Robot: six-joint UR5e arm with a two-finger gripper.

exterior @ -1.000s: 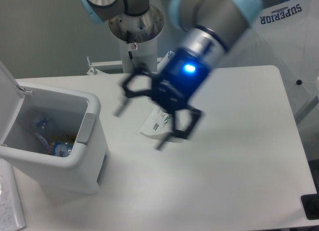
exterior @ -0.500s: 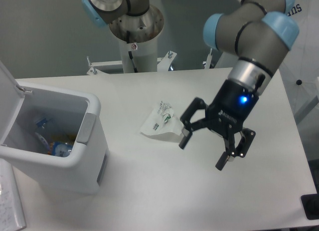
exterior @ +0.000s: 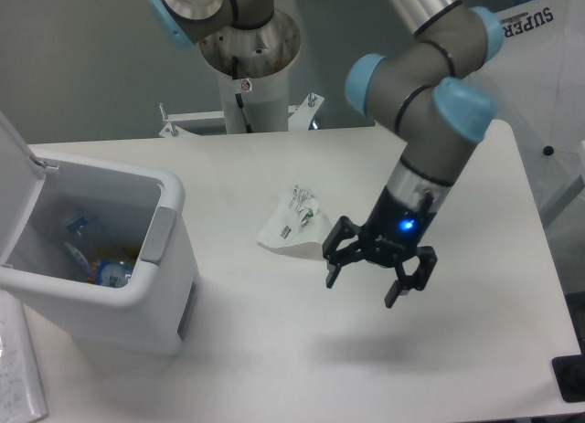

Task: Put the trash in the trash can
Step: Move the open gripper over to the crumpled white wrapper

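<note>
Reporting state: one fixed camera view, listed from the near edge to the far edge.

Trash can point(exterior: 137, 286): stood on the near left part of the desk point(exterior: 274, 359); white, boxy, rounded rim, grey recessed panel on the side facing the wrapper; the hinged white lid point(exterior: 14, 181) was raised at the far left.

Bottle point(exterior: 87, 249): lay inside the trash can, bluish and clear, partly hidden by the rim; other small items lay beside it and could not be identified.

Gripper point(exterior: 364, 288): hung above the desk, right of centre, pointed down; a blue light glowed on its body.

Fingers point(exterior: 333, 275): were spread apart, nothing between them.

Wrapper point(exterior: 294, 222): lay on the desk near its centre, crumpled, white-clear with small dark print; it was just left of the gripper; contact with the fingers could not be determined; well apart from the trash can.

Arm point(exterior: 430, 121): grey with light blue joint caps; rose from the gripper toward the upper right.

Robot base point(exterior: 249, 53): was mounted at the far edge of the desk.
</note>
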